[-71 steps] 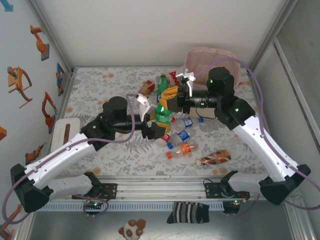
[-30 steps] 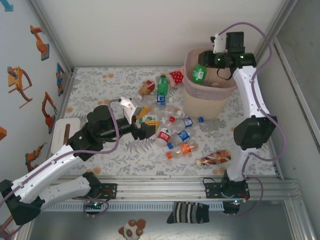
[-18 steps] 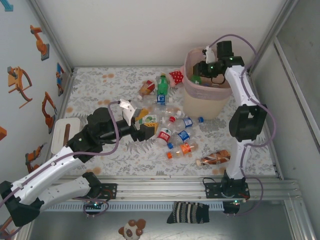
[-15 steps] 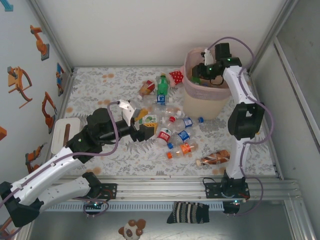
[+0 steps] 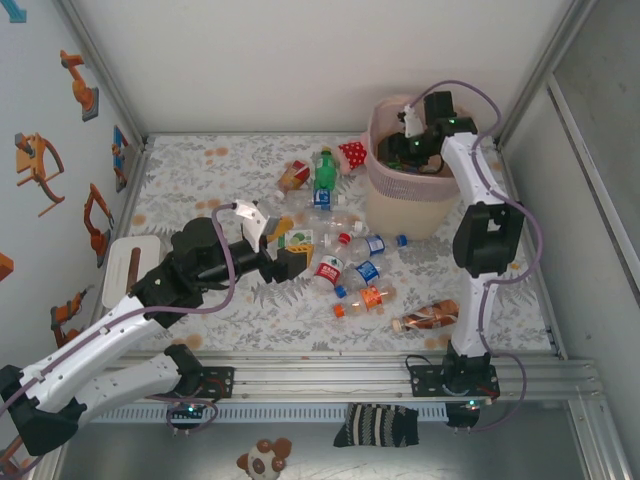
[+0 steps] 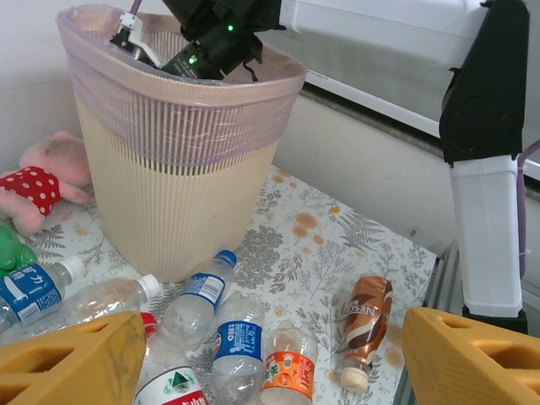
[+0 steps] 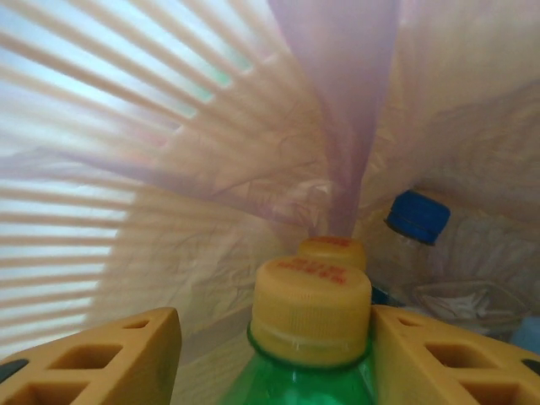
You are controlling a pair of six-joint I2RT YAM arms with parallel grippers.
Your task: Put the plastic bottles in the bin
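Note:
The pink mesh bin (image 5: pixel 410 205) stands at the back right, and its side (image 6: pixel 169 169) faces the left wrist camera. My right gripper (image 5: pixel 398 150) reaches down inside it, opening around a green bottle (image 7: pixel 295 380) with a yellow cap. More bottles lie in the bin: a yellow cap (image 7: pixel 331 247) and a blue cap (image 7: pixel 418 216). My left gripper (image 5: pixel 280 242) hangs open above the loose bottles on the table. Those include one with a blue label (image 6: pixel 238 342), one with an orange label (image 6: pixel 287 369) and a brown bottle (image 6: pixel 363 325). A green bottle (image 5: pixel 325 170) lies farther back.
A red white-dotted soft toy (image 6: pixel 34 181) lies left of the bin. A white box (image 5: pixel 128 262) sits at the table's left edge. My right arm's white link (image 6: pixel 485 219) stands close on the right. A metal rail (image 5: pixel 330 372) runs along the front.
My right gripper has carried the green bottle from my left gripper over the rim and down into the bin. The left arm pulled back slightly and has since stayed nearly still.

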